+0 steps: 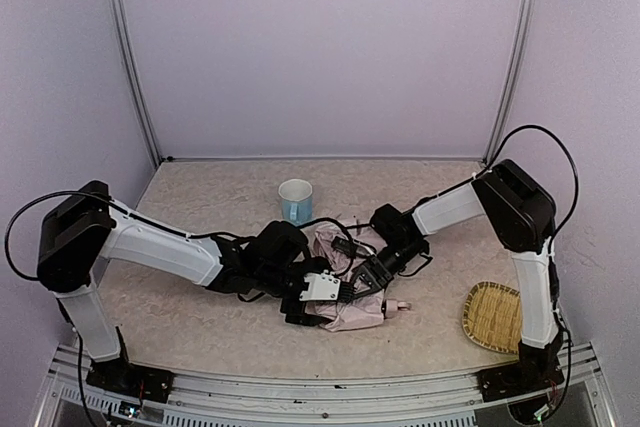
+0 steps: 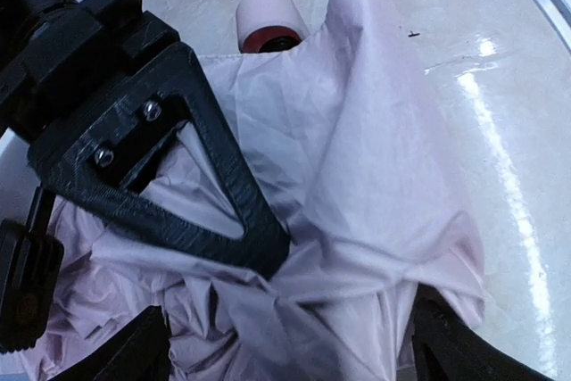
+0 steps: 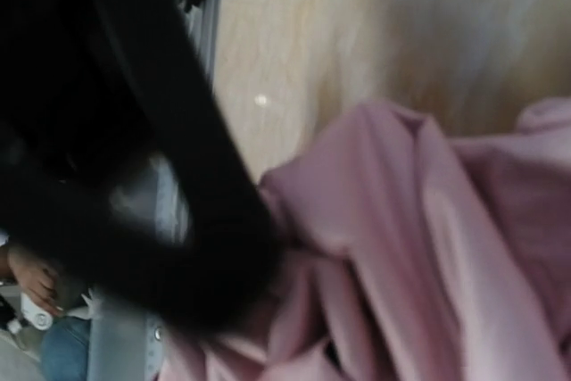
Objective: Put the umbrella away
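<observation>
The umbrella (image 1: 352, 312) lies collapsed in a crumpled heap of pale pink fabric at the table's middle front. Its small pink handle (image 1: 398, 305) pokes out to the right, and also shows in the left wrist view (image 2: 268, 22). My left gripper (image 1: 322, 294) is open, with its fingers (image 2: 134, 354) spread wide on either side of the bunched fabric (image 2: 375, 176). My right gripper (image 1: 357, 280) reaches in from the right. One of its black fingers (image 2: 178, 167) presses into the fabric, where the creases gather. Its other finger is hidden under the cloth. The right wrist view is blurred, showing pink fabric (image 3: 428, 247).
A blue and white mug (image 1: 295, 200) stands just behind the umbrella. A woven bamboo basket (image 1: 493, 316) lies at the front right by the right arm's base. A metal rail (image 1: 330, 387) runs along the table's near edge.
</observation>
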Controlling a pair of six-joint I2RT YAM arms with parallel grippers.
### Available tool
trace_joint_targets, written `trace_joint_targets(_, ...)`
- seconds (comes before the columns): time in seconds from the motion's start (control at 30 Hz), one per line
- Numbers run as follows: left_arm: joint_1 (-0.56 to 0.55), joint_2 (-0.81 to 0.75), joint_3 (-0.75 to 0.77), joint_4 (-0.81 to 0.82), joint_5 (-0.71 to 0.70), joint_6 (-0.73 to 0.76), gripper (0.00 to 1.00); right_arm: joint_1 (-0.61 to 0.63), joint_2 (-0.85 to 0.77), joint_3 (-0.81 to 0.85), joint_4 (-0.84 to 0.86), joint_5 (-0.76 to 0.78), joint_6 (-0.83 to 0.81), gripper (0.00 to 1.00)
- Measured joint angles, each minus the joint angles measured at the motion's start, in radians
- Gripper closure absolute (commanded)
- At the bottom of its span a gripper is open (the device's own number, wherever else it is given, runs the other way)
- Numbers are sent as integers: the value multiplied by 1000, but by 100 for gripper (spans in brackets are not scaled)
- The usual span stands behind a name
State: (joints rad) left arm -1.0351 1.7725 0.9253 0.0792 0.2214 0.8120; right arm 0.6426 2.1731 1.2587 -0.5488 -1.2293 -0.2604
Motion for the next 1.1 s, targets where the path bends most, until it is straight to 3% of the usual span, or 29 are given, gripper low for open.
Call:
trace_joint_targets(0.17, 12, 89, 94, -66, 3, 42, 14, -11, 63, 58, 17, -79, 14, 77)
trace_joint_targets(0.37, 37, 141, 199, -189, 39, -13, 36, -14, 42, 14, 111, -111, 52, 62)
trace_joint_targets(0.47, 60, 195, 288, -271, 104, -73, 47, -24, -24, -79, 228, -83, 92, 53)
trace_joint_targets(0.57, 74, 236, 350, -315, 160, -127, 49, -35, -89, -165, 338, -43, 133, 47)
trace_joint_targets(0.9, 131, 283, 343, -269, 349, -217, 75, -59, -232, -293, 452, 53, 228, 10)
trace_joint_targets(1.1, 192, 318, 347, -267, 509, -232, 83, -83, -481, -374, 490, 252, 254, 8)
